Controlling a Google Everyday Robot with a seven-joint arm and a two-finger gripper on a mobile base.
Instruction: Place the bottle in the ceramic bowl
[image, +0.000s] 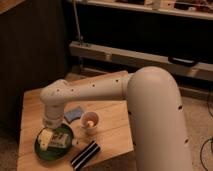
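The wooden surface (115, 112) carries the green ceramic bowl (44, 151), and the bottle (59, 141) already lies inside it. The tool (46, 139) hangs right over the bowl; can't tell its state. Looks like the release step, so next it needs to lift clear.

Materials and finishes. The table (112, 117) is showing pale, matt wood with visible plank seams. The ceramic bowl (42, 149) is gleaming glossy green. The bottle (59, 140), lying in it, is looking like pale clear plastic. The gripper (46, 139), over the bowl, is appearing yellowish; the arm (150, 110) is presenting a smooth, matt white shell.
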